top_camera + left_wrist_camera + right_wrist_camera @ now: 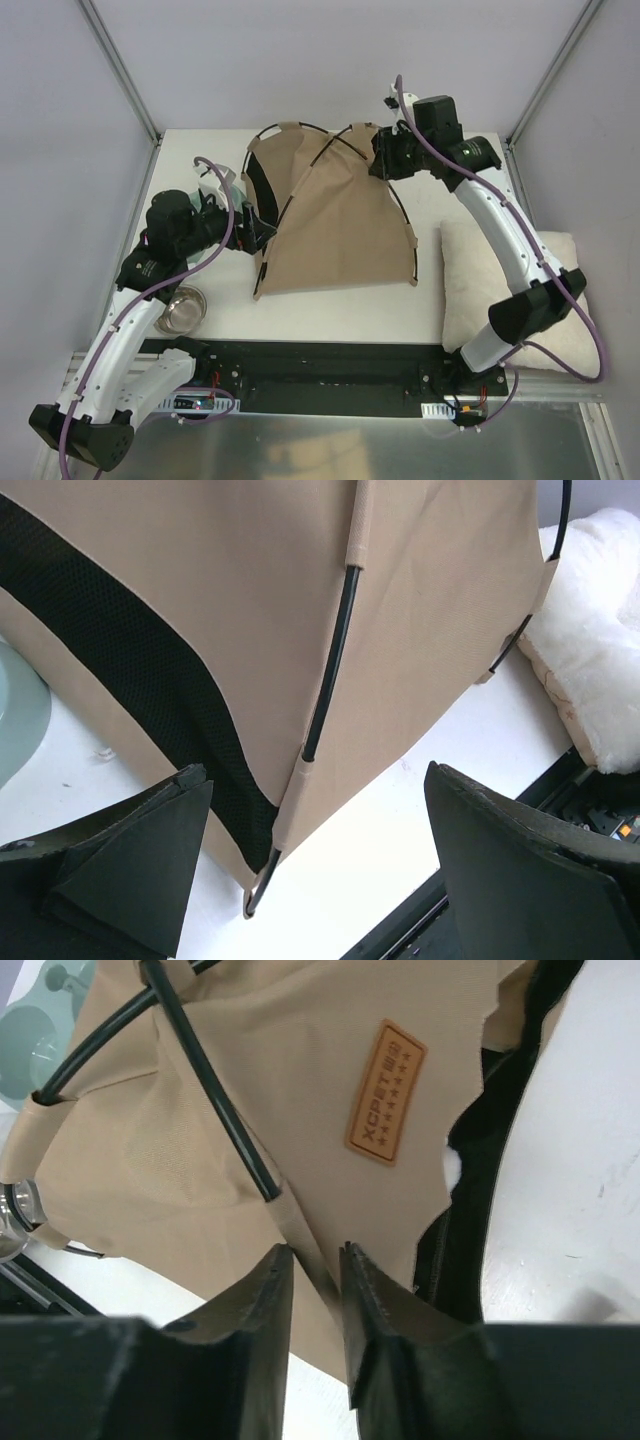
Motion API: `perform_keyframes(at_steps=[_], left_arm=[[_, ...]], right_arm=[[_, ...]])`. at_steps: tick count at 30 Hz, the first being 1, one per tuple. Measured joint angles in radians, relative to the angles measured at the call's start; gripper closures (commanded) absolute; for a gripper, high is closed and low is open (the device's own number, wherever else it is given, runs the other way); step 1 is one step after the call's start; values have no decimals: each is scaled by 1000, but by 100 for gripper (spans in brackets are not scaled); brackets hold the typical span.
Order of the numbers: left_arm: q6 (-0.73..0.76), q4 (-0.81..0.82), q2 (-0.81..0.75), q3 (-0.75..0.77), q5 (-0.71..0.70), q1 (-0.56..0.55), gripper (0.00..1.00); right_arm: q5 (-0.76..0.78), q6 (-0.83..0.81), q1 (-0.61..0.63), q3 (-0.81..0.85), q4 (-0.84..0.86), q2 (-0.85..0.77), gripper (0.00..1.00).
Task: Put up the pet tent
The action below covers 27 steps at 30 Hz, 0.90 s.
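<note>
The pet tent (pixel 340 230) stands partly raised on the white table, tan fabric with thin black poles crossing near its top. My right gripper (pixel 378 160) is at the tent's upper right; in the right wrist view it (pixel 317 1252) is closing on the tan sleeve that carries a pole (pixel 210 1080), just below the brown label patch (pixel 385 1090). The black lining (pixel 500 1160) shows to the right. My left gripper (pixel 262 228) is at the tent's left side. In the left wrist view it (pixel 315 780) stands open, with the pole (pixel 335 650) and its lower corner loop ahead, untouched.
A fluffy cream-white cushion (pixel 500 280) lies at the table's right edge, also in the left wrist view (pixel 595 650). A metal bowl (pixel 182 308) sits near the left arm at the front left. The black mounting rail (pixel 330 362) runs along the near edge.
</note>
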Motion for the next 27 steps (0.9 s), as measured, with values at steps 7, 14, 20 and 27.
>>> perform_keyframes(at_steps=[7, 14, 20, 27], left_arm=[[2, -21, -5, 0, -1, 0, 10], [18, -24, -5, 0, -8, 0, 9], [32, -38, -5, 1, -12, 0, 10], [37, -60, -4, 21, -21, 0, 9]], right_arm=[[-67, -93, -2, 143, -93, 104, 71], [-72, -150, 2, 186, -172, 143, 58], [-22, -181, 42, 188, -187, 166, 100], [74, -154, 114, 154, -126, 135, 100]])
